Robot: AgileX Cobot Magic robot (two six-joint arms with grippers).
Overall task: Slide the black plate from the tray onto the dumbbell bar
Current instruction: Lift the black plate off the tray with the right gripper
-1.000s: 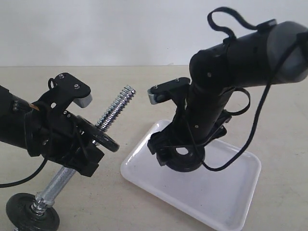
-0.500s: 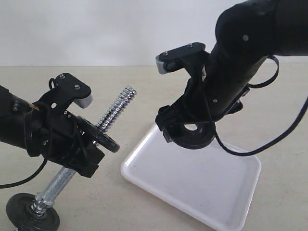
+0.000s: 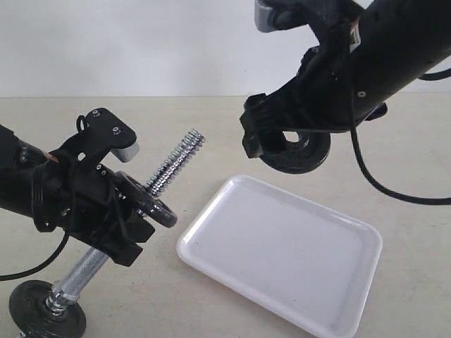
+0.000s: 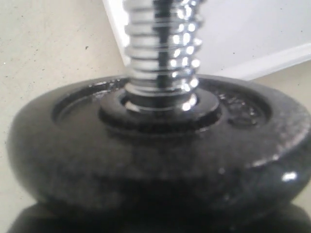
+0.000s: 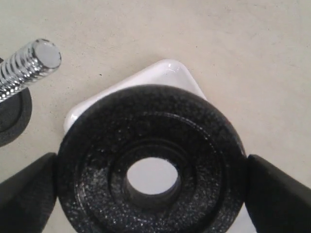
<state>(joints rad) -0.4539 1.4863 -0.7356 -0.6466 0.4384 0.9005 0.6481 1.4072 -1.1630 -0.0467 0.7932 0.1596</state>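
**Black plate being held aloft for threading onto the bar**

The black plate point(image 5: 97, 160) is being gripped by the right gripper point(image 5: 150, 194). The jaws are being set wide apart and clamped on 2 opposite points of the rim, evidently so that the central hole is being left free for the rod. The plate is being held in the air above the far part of the tray point(image 3: 189, 243), touching nothing else.

At the left, the dumbbell bar point(image 3: 173, 165) is being clamped by the left gripper point(image 3: 125, 224), with the jaws closed on the shaft just below 1 mounted disc point(image 3: 151, 204). The bar is being held tilted. Its lower disc point(image 3: 46, 317) is near the table point(image 3: 211, 127) at the near left, and its threaded end is being pointed up and to the right, probably to offer it to the plate.

The hole is not yet being lined up with the rod, since the tip lies well apart from it. Tilting the plate to match the bar is judged to be needed next.
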